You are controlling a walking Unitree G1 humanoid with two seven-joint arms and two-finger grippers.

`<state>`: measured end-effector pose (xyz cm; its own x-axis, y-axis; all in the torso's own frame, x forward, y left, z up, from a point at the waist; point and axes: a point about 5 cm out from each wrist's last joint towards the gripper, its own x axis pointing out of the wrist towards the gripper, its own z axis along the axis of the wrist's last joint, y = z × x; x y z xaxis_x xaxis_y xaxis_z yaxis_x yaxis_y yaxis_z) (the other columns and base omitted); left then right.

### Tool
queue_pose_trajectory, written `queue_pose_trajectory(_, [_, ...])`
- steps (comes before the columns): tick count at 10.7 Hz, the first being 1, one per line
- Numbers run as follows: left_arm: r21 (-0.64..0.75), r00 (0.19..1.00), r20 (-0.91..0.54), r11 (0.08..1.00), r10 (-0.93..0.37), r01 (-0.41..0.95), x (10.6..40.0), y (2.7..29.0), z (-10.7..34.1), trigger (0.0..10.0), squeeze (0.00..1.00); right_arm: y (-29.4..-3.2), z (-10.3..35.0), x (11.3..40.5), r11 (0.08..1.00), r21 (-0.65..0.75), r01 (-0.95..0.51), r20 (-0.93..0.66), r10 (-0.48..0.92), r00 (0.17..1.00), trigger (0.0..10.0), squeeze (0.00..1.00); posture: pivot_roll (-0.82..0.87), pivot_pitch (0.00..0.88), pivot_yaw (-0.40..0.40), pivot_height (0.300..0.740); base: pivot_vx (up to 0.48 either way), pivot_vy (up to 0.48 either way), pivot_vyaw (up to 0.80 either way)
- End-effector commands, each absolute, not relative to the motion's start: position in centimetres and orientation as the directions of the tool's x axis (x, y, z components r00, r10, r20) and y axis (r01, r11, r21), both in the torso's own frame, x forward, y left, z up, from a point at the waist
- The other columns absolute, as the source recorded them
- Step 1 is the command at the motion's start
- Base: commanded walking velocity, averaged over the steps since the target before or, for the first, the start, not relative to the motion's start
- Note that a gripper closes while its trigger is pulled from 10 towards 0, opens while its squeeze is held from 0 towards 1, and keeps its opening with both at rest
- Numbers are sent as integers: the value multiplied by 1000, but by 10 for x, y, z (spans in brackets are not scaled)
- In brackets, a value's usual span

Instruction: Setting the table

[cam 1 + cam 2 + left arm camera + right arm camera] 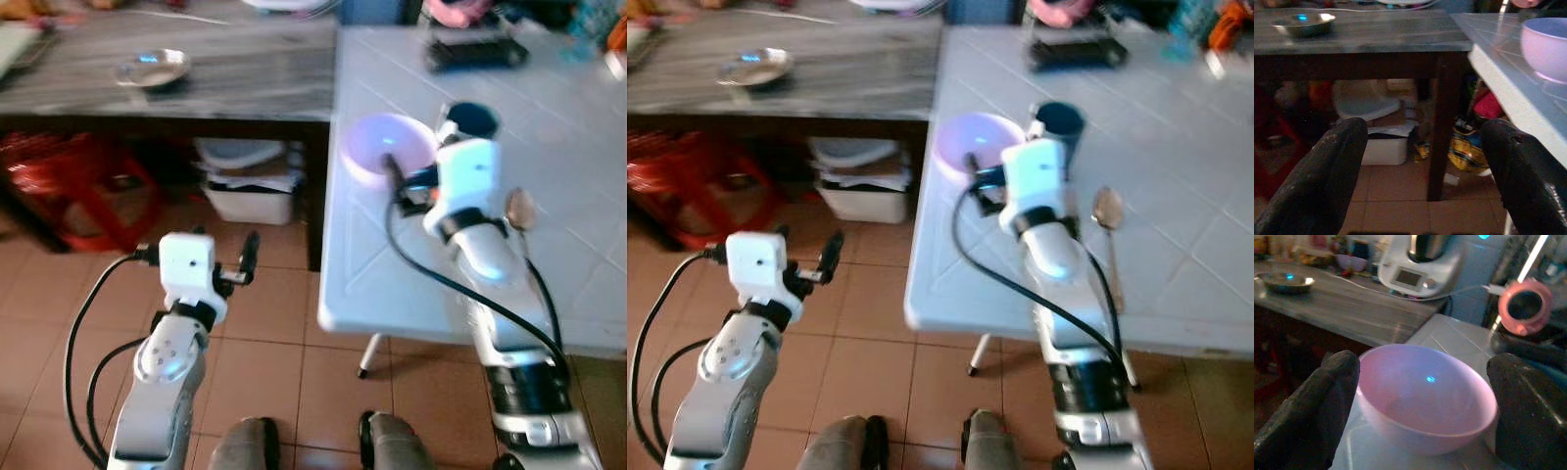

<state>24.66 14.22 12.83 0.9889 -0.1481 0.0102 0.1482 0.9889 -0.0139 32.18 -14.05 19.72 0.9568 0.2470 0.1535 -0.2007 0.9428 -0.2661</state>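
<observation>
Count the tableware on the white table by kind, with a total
Bowls: 1, the pink bowl
Cups: 1, the dark blue cup
Spoons: 1, the metal spoon
Total: 3, all near the right gripper.

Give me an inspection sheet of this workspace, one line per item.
Surface: white table, tiled top; grey counter adjoining on the robot's left.
Job's things: pink bowl near the table edge; dark blue cup beside it; spoon lying flat.
Clutter: metal dish on the counter; black object at the table's far end.
Grippers: right gripper open, fingers either side of the bowl; left gripper open, over the floor.
Cables: black cables along both arms.
Surroundings: red stool, white bin under the counter.
</observation>
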Motion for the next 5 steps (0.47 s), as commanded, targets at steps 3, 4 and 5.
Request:
queue_pose_trajectory(3, [-20, 988, -9, 988, -155, 155, 244, 142, 127, 10000, 0, -140, 195, 335, 901, -328, -283, 74, 323, 944, 10000, 345, -56, 177, 42, 740, 0, 0, 0])
queue_pose_trajectory(4, [-24, 986, -23, 986, -165, 165, 243, 141, 125, 10000, 0, -140, 197, 341, 877, -378, -297, 58, 343, 938, 10000, 0, -55, 181, 43, 740, 0, 0, 0])
queue_pose_trajectory(5, [-31, 982, -39, 983, -183, 182, 241, 140, 122, 10000, 0, -141, 200, 350, 838, -446, -315, 29, 365, 930, 10000, 0, -52, 188, 43, 740, 0, 0, 0])
